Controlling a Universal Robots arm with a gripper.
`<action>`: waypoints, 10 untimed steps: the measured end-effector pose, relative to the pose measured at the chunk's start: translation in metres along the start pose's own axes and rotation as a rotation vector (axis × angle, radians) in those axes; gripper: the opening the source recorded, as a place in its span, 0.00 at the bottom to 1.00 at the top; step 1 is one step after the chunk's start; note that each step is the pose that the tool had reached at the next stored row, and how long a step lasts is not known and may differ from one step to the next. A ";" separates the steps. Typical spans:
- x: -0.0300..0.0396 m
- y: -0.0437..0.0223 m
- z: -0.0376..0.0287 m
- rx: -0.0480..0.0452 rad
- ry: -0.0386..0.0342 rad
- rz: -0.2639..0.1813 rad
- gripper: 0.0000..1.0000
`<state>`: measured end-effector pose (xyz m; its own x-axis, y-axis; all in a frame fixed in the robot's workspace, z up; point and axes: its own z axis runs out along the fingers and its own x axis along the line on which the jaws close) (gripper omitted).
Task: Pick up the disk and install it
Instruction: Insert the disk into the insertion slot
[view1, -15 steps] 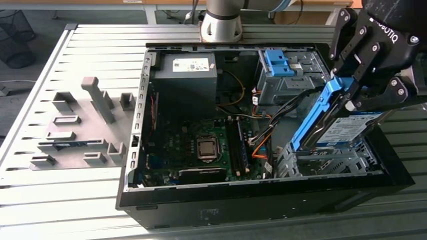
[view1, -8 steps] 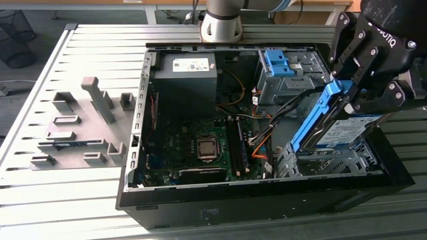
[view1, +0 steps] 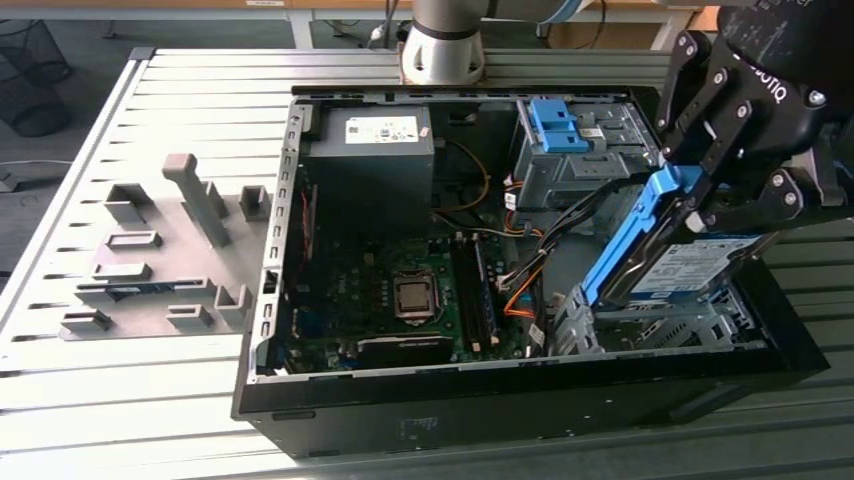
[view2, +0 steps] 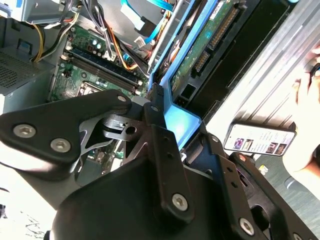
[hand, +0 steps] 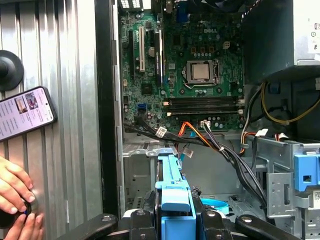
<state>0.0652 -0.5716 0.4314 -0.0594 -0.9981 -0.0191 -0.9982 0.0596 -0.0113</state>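
Slatted metal table (view1: 120, 400) is carrying an open computer case (view1: 534, 405) lying on its side. The disk (view1: 683, 268), label outward and blue carrier frame (view1: 638, 232) along one edge, is hanging tilted over the drive cage (view1: 661, 328) at the case's corner toward the exterior view's right. Whether its lower end is touching the cage cannot be told. The gripper (view1: 738, 205) is clamping the disk from above, jaws closed on its sides.

The second wrist view is showing the disk's (view2: 212, 42) green circuit-board face, which the exterior view is hiding. In the first wrist view, the carrier's blue end is sitting between the jaws, with cables (hand: 200, 139) crossing just beyond it.

Inside the case are lying the motherboard (view1: 400, 290), the power-supply box (view1: 374, 150) and a bare blue bracket (view1: 558, 125). Both wrist views are showing a phone (hand: 25, 112) and a person's hand (hand: 15, 200) on the table beside the case.
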 end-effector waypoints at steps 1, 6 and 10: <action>0.0000 0.0000 0.0008 0.0000 0.0000 0.000 0.37; 0.0002 0.0001 0.0080 0.0000 -0.0001 0.000 0.37; 0.0003 0.0002 0.0153 0.0000 0.0000 0.000 0.37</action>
<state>0.0653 -0.5716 0.4160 -0.0596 -0.9980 -0.0191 -0.9981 0.0598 -0.0113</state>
